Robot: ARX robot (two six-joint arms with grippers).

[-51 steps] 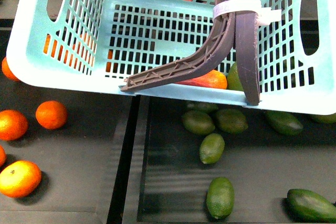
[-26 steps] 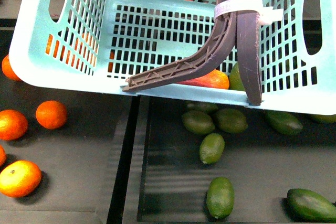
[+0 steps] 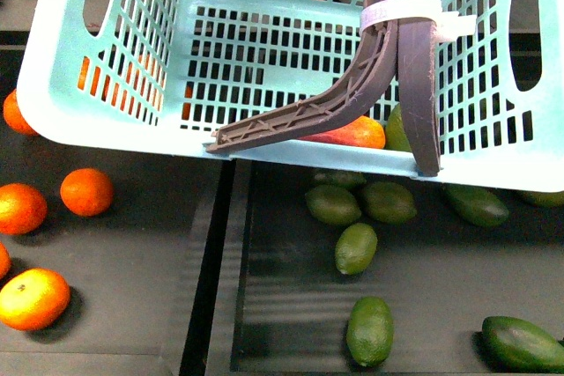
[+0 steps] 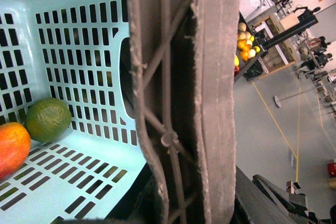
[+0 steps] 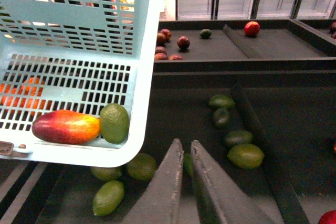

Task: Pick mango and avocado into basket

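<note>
Mango and avocado lie in the basket, frame left; right pincer nearly closed, empty; left pincer's state cannot be told.

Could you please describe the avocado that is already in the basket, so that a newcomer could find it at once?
Start with the turquoise basket held tilted above the dark produce bins. Two fruits lie side by side on its lattice floor, by the low wall. The avocado is the plain green oval one beside the red-orange mango; the other green fruits all lie outside, in the bins.
</note>
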